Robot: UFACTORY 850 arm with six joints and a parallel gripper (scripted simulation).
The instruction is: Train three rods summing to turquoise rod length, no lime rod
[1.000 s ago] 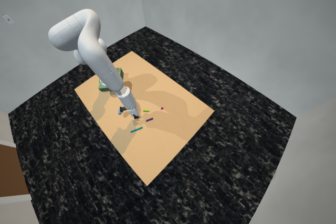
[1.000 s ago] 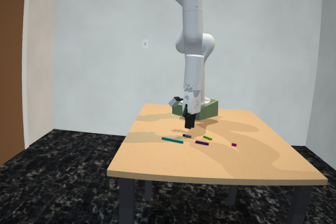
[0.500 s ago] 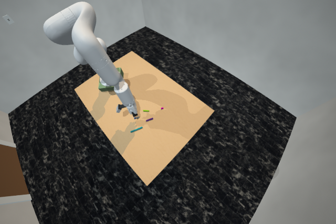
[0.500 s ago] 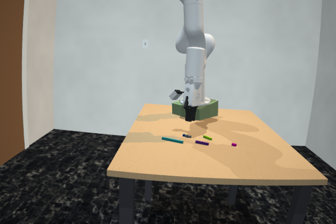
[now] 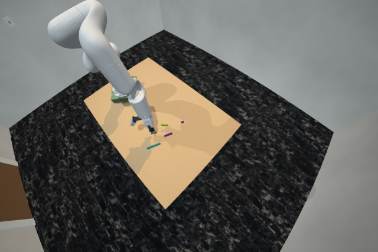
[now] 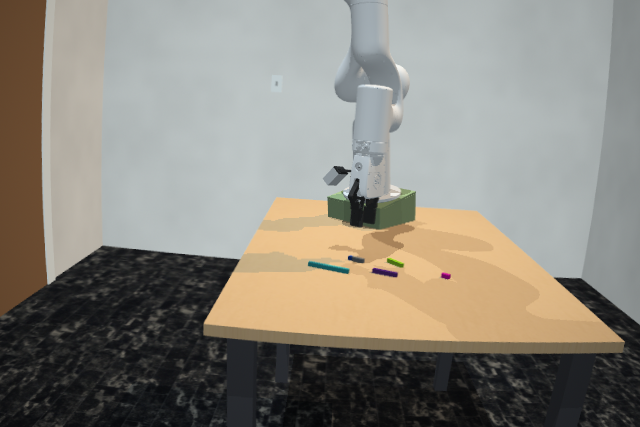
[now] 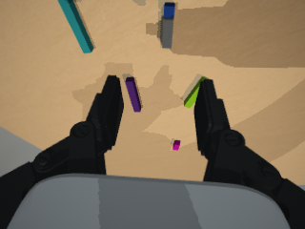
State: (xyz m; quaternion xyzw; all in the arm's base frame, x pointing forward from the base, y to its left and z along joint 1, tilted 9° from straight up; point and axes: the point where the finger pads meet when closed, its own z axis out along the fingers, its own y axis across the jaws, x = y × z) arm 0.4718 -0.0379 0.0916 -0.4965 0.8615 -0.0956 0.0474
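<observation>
My gripper (image 6: 363,223) (image 7: 159,93) is open and empty, well above the table. A blue rod (image 6: 350,258) (image 7: 169,10) and a grey rod (image 6: 358,260) (image 7: 167,33) lie end to end in one line, with no gap that I can see; in the top view the fingers partly cover them. A purple rod (image 5: 168,134) (image 6: 385,272) (image 7: 133,94) lies apart from them, turned a little differently. The turquoise rod (image 5: 153,146) (image 6: 328,267) (image 7: 77,28) lies apart beside the blue and grey pair. A small magenta rod (image 5: 182,121) (image 6: 445,275) (image 7: 176,144) lies alone.
A lime rod (image 5: 164,124) (image 6: 395,262) (image 7: 192,96) lies on the table (image 5: 170,179) (image 6: 310,308), apart from the others, slanted. The arm's green base block (image 5: 119,100) (image 6: 338,209) stands at the table's back. Arm shadows cross the table.
</observation>
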